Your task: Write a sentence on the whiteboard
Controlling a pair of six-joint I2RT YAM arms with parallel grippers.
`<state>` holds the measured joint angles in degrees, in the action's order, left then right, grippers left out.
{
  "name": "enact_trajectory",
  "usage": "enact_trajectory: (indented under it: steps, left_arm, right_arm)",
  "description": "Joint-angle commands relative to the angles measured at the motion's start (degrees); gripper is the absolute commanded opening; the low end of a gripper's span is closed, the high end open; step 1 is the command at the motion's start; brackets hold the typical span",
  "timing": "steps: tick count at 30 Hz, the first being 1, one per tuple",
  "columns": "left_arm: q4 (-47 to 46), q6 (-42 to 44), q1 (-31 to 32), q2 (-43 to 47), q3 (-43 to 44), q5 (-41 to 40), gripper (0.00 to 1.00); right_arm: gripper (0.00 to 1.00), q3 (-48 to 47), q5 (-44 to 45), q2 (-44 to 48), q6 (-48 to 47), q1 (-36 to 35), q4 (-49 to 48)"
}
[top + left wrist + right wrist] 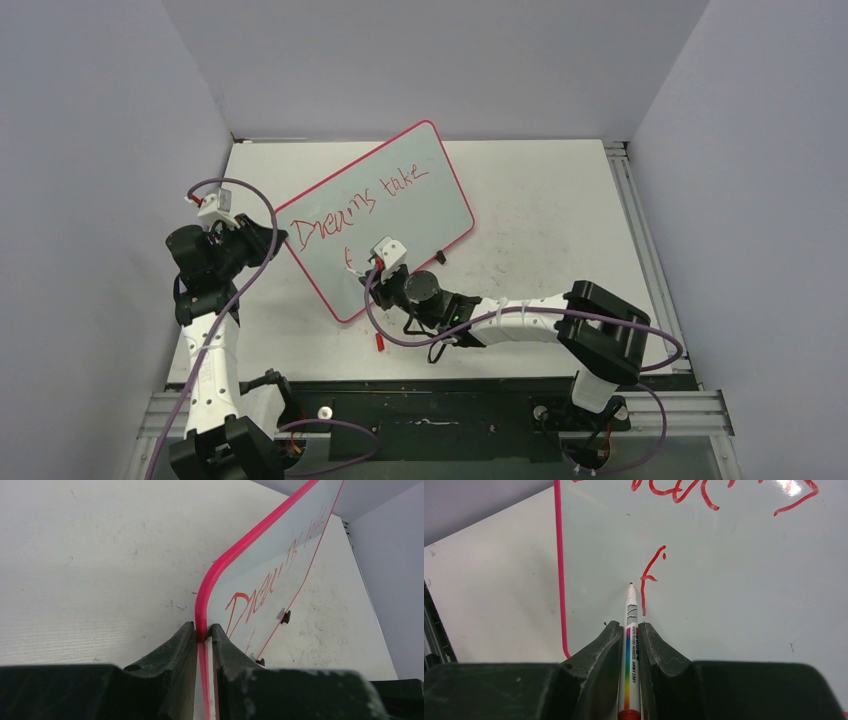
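On the worktop [75, 555], my left end effector [202, 630] pinches the whiteboard [280, 555] by its rim to steady it; my right end effector [628, 627] squeezes a red marker [631, 605] for writing.

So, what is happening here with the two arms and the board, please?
The robot is in the middle of writing on the whiteboard, which is on the table. The left gripper is shut on the board's red rim near a corner, holding it. The right gripper is shut on a marker, whose tip points at the board beside a red stroke that begins a second line. Above it, "Dreams take" is written in red.
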<state>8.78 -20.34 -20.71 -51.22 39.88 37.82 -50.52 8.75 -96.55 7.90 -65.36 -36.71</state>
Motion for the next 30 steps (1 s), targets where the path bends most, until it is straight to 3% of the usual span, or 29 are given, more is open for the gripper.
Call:
enact_trajectory:
  steps: [1,30]
  left_arm:
    - [-2.4,0.0,0.5,0.9,0.1,1.9,0.13]
    - [-2.4,0.0,0.5,0.7,0.2,1.9,0.13]
  right_arm:
    - [0.05,-1.6,-0.7,1.4,-0.9,-0.5,-2.2]
    - [0.05,-4.0,1.0,-2.5,-0.3,-0.1,-1.9]
